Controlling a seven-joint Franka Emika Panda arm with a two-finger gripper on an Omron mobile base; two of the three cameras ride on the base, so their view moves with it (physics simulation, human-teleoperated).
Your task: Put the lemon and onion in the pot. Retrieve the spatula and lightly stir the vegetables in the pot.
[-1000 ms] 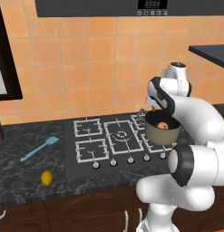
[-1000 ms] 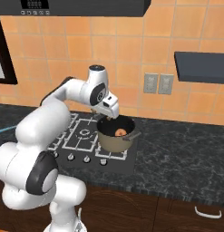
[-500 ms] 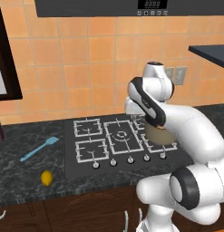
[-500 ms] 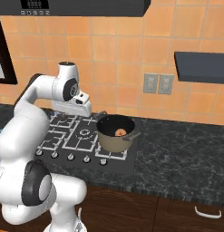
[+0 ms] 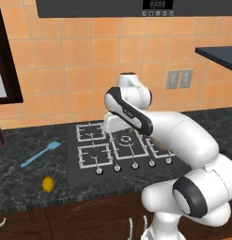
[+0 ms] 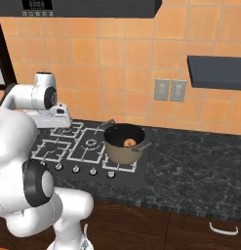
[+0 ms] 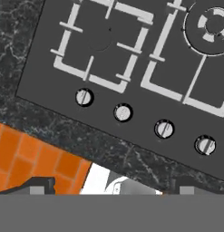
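Arm swung left off the pot [image 6: 124,144], onion [image 6: 128,142] inside, lemon [image 5: 48,183] near counter's front edge, spatula [image 5: 40,153] behind it, fingers' spread unclear.

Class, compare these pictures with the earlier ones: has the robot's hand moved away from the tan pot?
Yes. The hand has swung leftward across the stove, away from the tan pot with the orange-brown onion inside, toward the counter side where the yellow lemon lies.

Kitchen; gas hob [image 5: 122,150]; tiled backsplash [image 6: 122,63]
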